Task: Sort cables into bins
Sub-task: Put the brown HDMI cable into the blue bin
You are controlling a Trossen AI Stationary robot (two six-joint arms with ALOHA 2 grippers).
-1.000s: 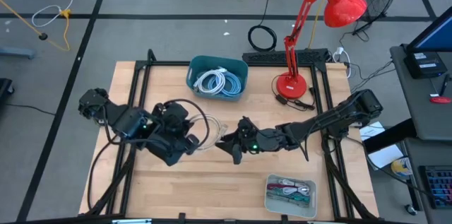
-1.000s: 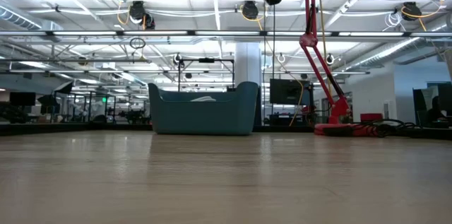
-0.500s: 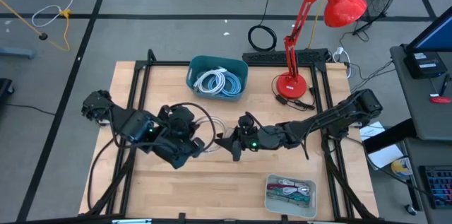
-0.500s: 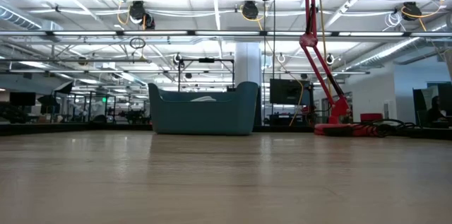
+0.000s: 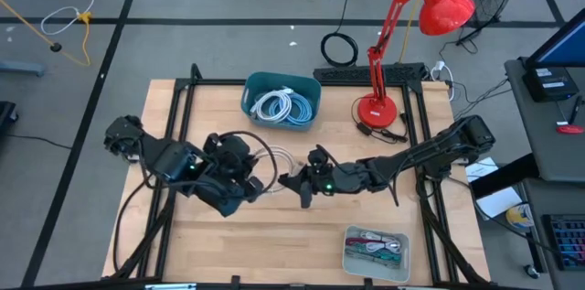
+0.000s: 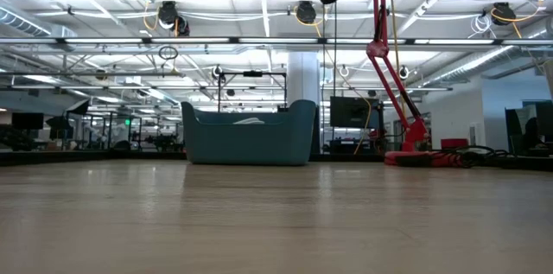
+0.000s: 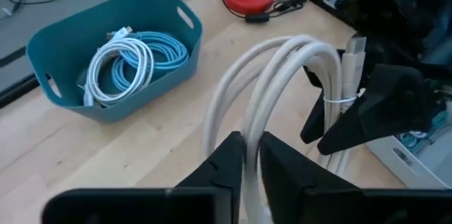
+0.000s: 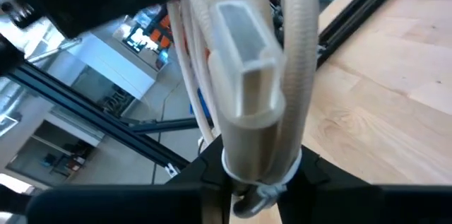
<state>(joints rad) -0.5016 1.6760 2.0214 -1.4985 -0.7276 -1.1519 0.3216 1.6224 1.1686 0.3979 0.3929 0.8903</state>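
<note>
We see the beige cable coil [image 7: 282,90] held above the desk's middle between both grippers: the left gripper [image 7: 251,157] pinches its loop narrowly, and the right gripper [image 8: 251,174] clamps its tied end. The dark teal tub [image 5: 281,100], holding light blue and white coils, lies toward the far edge; the pale grey tray [image 5: 376,252] with short pieces sits at the near edge.

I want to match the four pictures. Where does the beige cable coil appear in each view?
High view: the beige cable coil hangs mid-table, between the left claw and the right claw.
Low view: not in it.
Left wrist view: it fills the centre, rising from that claw.
Right wrist view: close up, with its plug.
Shared landmark: the dark teal bin.
</note>
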